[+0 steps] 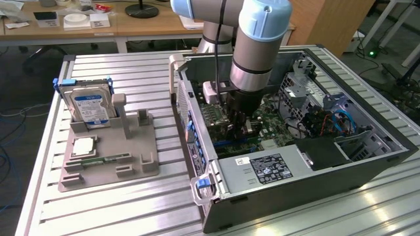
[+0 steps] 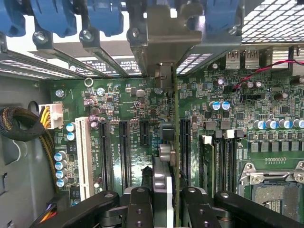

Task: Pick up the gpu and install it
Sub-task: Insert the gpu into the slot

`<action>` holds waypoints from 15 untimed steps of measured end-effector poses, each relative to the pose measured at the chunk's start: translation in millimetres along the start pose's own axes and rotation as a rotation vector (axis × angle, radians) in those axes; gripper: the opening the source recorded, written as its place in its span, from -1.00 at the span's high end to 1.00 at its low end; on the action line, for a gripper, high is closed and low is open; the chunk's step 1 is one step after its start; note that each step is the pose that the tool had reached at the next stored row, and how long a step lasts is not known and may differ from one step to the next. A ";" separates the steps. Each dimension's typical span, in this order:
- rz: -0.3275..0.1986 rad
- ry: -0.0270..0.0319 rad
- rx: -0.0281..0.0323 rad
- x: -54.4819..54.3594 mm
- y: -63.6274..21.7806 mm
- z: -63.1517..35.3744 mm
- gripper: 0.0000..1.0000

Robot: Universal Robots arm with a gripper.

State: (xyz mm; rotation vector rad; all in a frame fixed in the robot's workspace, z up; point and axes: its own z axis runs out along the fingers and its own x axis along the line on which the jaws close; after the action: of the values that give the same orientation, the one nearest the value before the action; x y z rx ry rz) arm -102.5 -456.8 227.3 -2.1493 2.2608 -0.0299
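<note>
My gripper point(image 2: 161, 192) is shut on the gpu point(image 2: 175, 142), a thin dark card seen edge-on between the black fingers point(image 2: 137, 204). The card stands upright over the green motherboard point(image 2: 142, 104), running alongside a black expansion slot point(image 2: 185, 147). Its silvery end bracket point(image 2: 164, 52) reaches the case's rear slot openings, beneath the blue latches point(image 2: 61, 19). In the exterior view the gripper point(image 1: 239, 123) hangs low inside the open computer case point(image 1: 367, 162), over the motherboard point(image 1: 276, 132). Whether the card's edge sits in the slot I cannot tell.
On the exterior view's left stands a grey fixture point(image 1: 131, 169) with a silver hard drive point(image 1: 90, 105), a processor chip point(image 1: 84, 146) and a green memory stick point(image 1: 98, 161). The power supply point(image 1: 262, 169) fills the case's near corner. Cables point(image 2: 19, 123) and the processor socket point(image 2: 275, 190) flank the slots.
</note>
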 end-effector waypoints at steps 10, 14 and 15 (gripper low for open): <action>0.000 -0.0004 0.0001 0.9 -0.1 1.0 0.44; 0.000 0.0000 0.0000 0.6 0.0 1.3 0.44; 0.000 0.0000 0.0000 0.4 0.0 1.6 0.44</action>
State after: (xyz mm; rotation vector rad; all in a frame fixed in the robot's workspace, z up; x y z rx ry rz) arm -102.5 -457.1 225.7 -2.1493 2.2607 -0.0299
